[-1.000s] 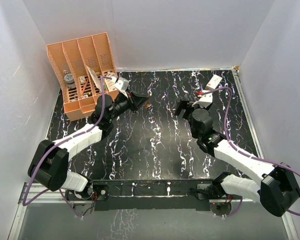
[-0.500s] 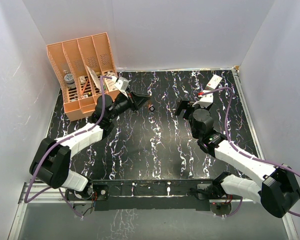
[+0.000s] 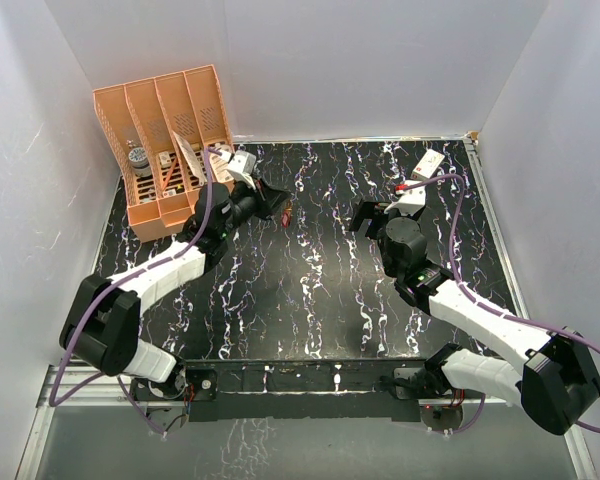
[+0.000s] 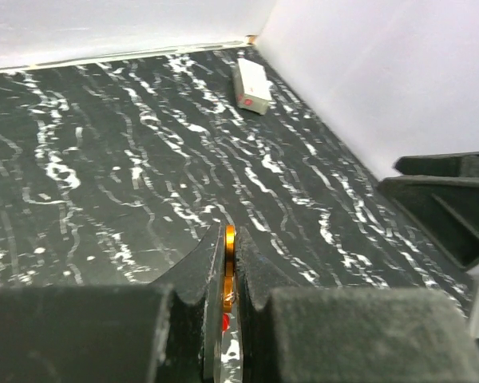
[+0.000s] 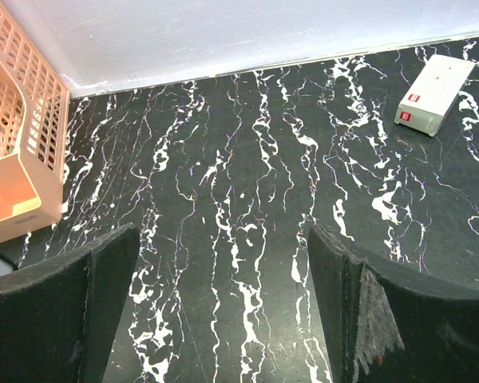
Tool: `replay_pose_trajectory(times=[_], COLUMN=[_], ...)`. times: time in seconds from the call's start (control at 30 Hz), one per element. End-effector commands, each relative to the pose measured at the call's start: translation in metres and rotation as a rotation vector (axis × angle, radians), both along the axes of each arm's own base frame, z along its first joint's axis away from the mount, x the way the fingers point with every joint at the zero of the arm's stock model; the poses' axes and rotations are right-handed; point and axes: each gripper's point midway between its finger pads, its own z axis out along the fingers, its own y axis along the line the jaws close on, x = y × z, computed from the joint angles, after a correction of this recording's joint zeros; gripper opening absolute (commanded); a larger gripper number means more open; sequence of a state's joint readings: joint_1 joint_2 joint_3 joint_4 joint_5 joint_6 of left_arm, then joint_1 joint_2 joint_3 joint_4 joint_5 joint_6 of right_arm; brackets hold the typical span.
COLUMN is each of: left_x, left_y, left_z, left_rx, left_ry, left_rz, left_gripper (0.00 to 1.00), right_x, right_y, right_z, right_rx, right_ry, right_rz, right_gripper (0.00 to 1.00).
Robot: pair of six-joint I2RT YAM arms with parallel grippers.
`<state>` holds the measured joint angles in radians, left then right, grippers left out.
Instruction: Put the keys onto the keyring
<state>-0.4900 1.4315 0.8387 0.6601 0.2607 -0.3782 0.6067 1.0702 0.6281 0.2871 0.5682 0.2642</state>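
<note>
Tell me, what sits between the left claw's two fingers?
The gold keyring, pinched edge-on, a red speck just beneath it. The left wrist view shows this.

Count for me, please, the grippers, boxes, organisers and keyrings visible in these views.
Grippers: 2, left gripper and right gripper
White box: 1
Orange organiser: 1
Gold keyring: 1, pinched by the left gripper
Total: 5

Left gripper (image 3: 283,211) (clamping the keyring (image 4: 229,259)) has drawn back slightly.
</note>
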Motion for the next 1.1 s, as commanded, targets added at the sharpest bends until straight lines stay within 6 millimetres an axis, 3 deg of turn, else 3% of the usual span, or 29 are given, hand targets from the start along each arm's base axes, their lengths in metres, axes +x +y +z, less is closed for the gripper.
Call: replay_pose_trajectory(times=[0.0,0.1,0.27,0.47,0.67,0.8,1.07], left_x=[-0.01,-0.001,0.016,0.012,0.011,0.003,-0.013], left_y=[-0.026,-0.029,-0.011,-0.011,-0.015,-0.03,-0.068], left_z=[0.026,0.005,-0.023,-0.017,-0.027,-0.037,-0.097], left_rx=[-0.17,-0.188,-0.105,-0.114,-0.129,-0.146,-0.095], left_ry=[0.05,0.154,0.209,0.193,0.221,0.264,0.404], left_rz=[-0.177,-0.19,-0.061,-0.072,-0.091,-0.151,-0.241], left_gripper=[0.0,0.0,0.0,0.0,0.0,0.0,0.0], right_x=[0.003,0.002,-0.001,0.0,0.001,0.001,0.002], right_y=[0.003,0.001,-0.002,-0.001,0.001,0.001,0.003], right_z=[0.016,0.017,0.02,0.017,0.016,0.015,0.015], right_rx=[0.03,0.029,0.034,0.032,0.034,0.035,0.042], right_ry=[-0.039,-0.039,-0.048,-0.041,-0.038,-0.037,-0.036], right_rz=[0.004,0.0,-0.005,-0.003,0.003,0.001,0.004], right_gripper=[0.85,0.85,0.85,0.85,0.85,0.85,0.85])
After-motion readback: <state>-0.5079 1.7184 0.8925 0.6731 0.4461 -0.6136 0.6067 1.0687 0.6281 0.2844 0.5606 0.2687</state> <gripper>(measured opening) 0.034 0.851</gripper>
